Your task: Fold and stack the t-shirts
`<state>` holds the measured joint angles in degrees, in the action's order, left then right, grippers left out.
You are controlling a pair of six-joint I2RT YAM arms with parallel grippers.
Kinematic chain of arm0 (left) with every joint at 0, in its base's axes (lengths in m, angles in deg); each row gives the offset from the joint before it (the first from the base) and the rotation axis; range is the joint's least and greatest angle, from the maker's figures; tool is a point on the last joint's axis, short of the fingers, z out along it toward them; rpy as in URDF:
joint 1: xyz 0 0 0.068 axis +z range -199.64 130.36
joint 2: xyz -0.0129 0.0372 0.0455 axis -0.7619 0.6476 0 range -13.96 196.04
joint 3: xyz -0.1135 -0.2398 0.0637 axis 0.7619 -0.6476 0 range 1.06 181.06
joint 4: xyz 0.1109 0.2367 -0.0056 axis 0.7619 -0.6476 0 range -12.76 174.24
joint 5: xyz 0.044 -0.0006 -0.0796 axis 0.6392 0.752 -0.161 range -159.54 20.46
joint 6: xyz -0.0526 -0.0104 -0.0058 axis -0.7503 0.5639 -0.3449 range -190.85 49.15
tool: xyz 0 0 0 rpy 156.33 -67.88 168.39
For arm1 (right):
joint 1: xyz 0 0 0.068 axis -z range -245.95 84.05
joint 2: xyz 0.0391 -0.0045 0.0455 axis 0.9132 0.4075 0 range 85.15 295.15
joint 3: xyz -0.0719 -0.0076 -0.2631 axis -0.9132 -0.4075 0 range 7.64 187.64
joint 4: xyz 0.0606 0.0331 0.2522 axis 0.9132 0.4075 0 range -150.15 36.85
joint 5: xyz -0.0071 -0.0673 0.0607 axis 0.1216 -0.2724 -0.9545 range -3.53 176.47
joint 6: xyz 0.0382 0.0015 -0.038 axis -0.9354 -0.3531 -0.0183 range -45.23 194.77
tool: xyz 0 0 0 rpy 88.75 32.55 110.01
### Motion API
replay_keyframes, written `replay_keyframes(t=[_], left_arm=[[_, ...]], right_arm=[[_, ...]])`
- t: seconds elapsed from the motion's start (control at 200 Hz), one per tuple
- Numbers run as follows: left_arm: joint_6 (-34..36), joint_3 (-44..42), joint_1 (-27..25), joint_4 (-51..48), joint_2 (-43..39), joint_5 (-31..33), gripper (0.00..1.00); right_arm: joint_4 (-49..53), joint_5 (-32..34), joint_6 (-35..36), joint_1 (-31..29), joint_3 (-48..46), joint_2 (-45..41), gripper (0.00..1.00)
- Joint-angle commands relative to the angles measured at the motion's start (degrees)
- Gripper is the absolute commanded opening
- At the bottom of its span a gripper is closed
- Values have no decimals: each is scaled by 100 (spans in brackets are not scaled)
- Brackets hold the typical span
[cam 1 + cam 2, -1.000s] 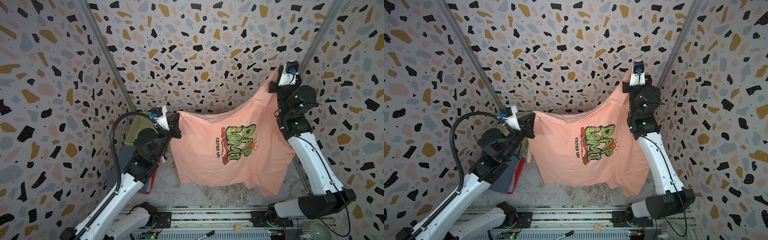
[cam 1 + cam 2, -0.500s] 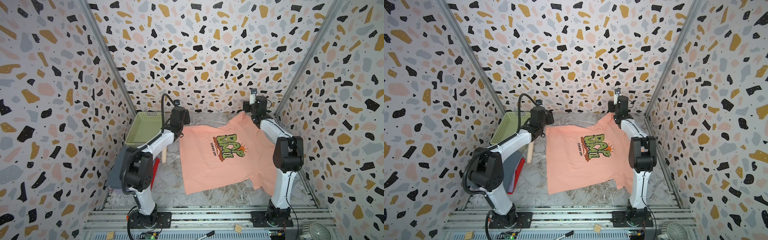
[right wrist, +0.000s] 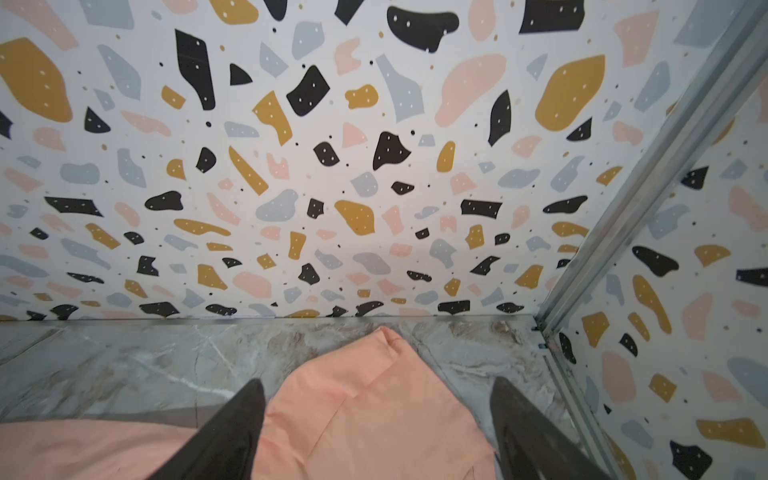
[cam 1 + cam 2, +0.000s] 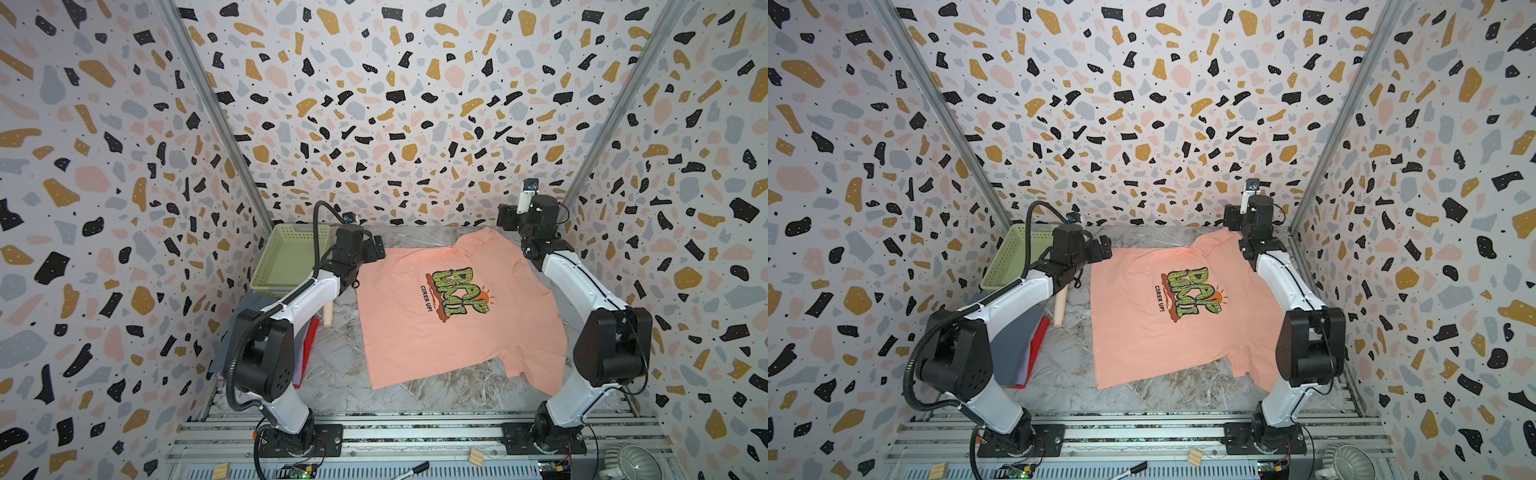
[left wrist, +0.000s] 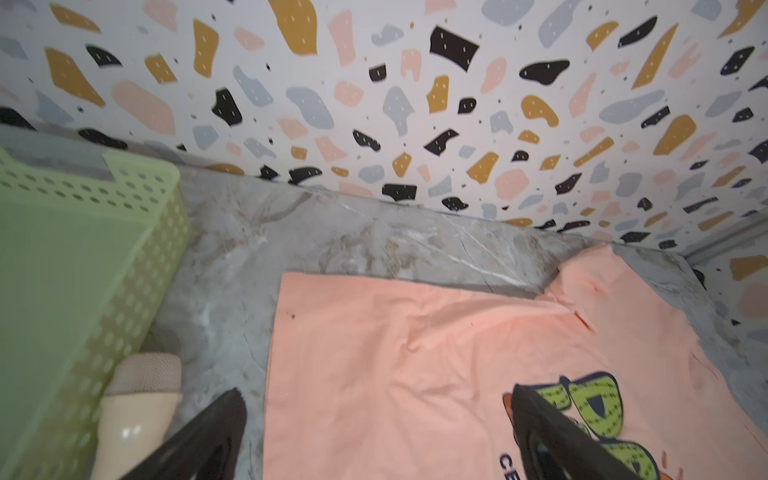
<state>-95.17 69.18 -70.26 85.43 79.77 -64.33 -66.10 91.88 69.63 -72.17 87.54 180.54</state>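
Since a fold presumably needs a flat start, the salmon-peach t-shirt (image 4: 436,332) lies spread print-up on the table (image 4: 340,357) just beside the green basket (image 4: 286,257). The folded t-shirts (image 4: 1015,345) lie by the basket's near side. The left gripper (image 5: 376,395), wide open and empty, hovers over the shirt edge nearest the basket. The right gripper (image 3: 376,384), slightly less wide and empty, hovers over the corner farthest from it.
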Motion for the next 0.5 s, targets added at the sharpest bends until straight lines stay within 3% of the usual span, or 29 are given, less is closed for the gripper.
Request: replay_keyframes(t=[0.0,0.2,0.491], left_arm=[[-442,-563,-340,-94,-363,-594,100],[-999,-1723,-834,61,-868,-1004,100],[-1490,-2470,-1172,784,-497,-1375,100]], right_arm=[[542,-141,-671,48,-840,-446,85],[868,-37,-1327,113,-2241,-1147,85],[402,-895,-2107,172,-3722,-1154,85]])
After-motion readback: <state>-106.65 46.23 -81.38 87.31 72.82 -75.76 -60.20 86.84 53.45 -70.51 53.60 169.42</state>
